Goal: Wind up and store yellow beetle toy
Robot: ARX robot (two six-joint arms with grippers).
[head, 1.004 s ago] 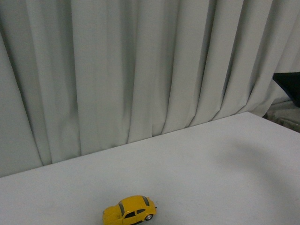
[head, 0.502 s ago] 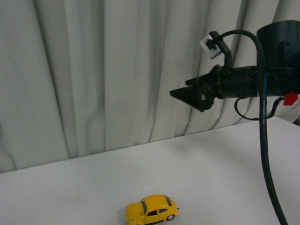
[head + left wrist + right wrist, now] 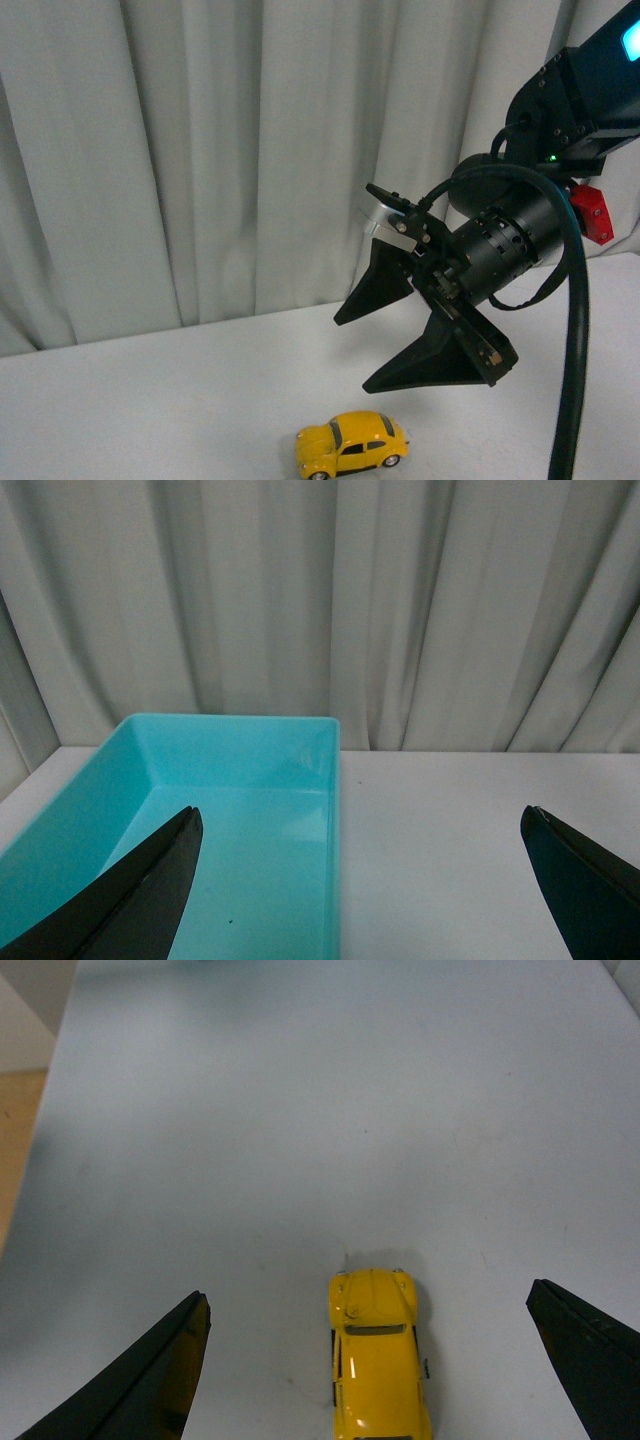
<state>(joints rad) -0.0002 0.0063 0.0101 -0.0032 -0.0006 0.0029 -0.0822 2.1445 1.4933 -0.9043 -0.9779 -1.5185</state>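
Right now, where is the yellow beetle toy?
In the front view, the yellow beetle toy stands on the white table, low and slightly right of centre, under the open right end effector and apart from it.

No readable text, labels or numbers anywhere.

Black right pincer [image 3: 354, 355], thick cable [image 3: 577, 350], red block [image 3: 590, 213]

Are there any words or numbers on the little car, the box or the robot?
No text can be read anywhere.
The yellow beetle toy shows no letters or numbers.
The blue bin is plain.
The pale tag by the right claw is too blurred to read.
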